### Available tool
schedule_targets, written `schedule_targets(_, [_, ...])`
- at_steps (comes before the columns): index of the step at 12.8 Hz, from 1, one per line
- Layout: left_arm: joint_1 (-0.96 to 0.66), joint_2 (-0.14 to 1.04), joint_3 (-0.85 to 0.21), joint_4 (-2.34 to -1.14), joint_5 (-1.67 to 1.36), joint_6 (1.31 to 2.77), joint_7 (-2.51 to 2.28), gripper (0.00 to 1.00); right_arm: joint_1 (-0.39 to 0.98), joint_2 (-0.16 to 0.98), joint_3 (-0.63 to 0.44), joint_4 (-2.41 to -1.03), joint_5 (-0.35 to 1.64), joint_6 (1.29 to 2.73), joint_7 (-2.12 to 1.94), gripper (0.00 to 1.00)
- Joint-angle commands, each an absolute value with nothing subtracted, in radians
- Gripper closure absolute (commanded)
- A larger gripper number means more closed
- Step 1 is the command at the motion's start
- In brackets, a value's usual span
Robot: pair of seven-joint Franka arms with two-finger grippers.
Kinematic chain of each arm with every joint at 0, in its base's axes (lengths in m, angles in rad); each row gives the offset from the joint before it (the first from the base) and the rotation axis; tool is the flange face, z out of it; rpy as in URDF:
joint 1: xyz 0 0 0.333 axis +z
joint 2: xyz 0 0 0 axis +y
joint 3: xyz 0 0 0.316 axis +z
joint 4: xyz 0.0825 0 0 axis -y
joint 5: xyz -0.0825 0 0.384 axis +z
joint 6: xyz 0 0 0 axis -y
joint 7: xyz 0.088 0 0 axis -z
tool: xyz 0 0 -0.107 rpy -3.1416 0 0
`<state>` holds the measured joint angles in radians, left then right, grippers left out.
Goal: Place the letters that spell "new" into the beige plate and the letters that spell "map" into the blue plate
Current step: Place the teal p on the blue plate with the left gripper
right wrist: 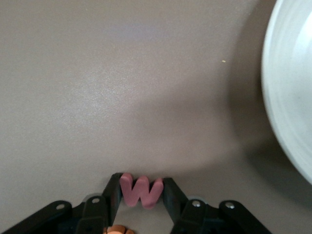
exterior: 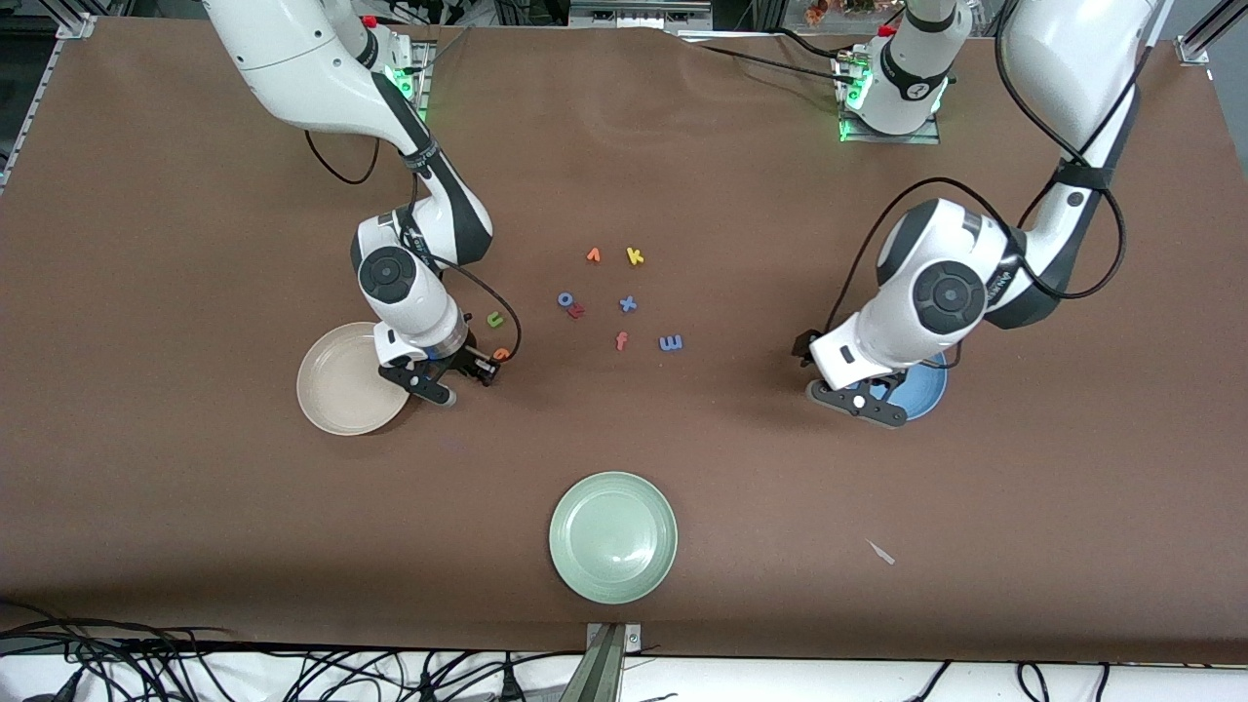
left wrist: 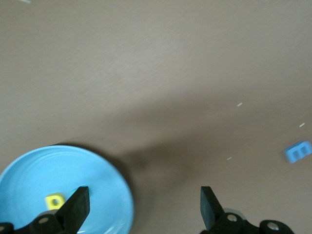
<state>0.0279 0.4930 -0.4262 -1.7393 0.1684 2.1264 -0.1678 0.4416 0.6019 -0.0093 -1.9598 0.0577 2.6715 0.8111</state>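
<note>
The right gripper [right wrist: 141, 192] sits low beside the round cream-beige plate [exterior: 336, 390], toward the right arm's end of the bench [exterior: 195, 546], its fingers [right wrist: 113, 192] pinching the pinkish-red foam letter w [right wrist: 141, 191]; the orange foam e [exterior: 500, 353] lies just beside it and the green foam n [exterior: 495, 319] a little farther from the front camera. Near the bench's middle lies the blue foam m [exterior: 671, 342]. The left gripper [left wrist: 144, 209] hangs spread wide over the rim of the round medium-blue plate [left wrist: 97, 170], where the yellow foam a [left wrist: 54, 200] lies.
</note>
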Motion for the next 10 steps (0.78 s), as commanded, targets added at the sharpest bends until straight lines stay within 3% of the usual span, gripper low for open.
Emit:
schedule_targets(1, [-0.029, 0.537, -0.423, -1.681, 0.19, 2.099, -0.287, 0.0, 0.439, 0.591, -0.009, -1.948, 0.066, 2.648, 0.77, 0.72])
schedule_targets(4, [-0.058, 0.522, -0.425, -1.672, 0.187, 2.02, -0.388, 0.0, 0.413, 0.511, -0.009, -1.947, 0.066, 2.512, 0.703, 0.72])
schedule_targets(10, [-0.192, 0.581, -0.422, -1.657, 0.201, 2.077, -0.644, 0.0, 0.25, 0.413, -0.011, -1.963, 0.063, 2.333, 0.403, 0.72])
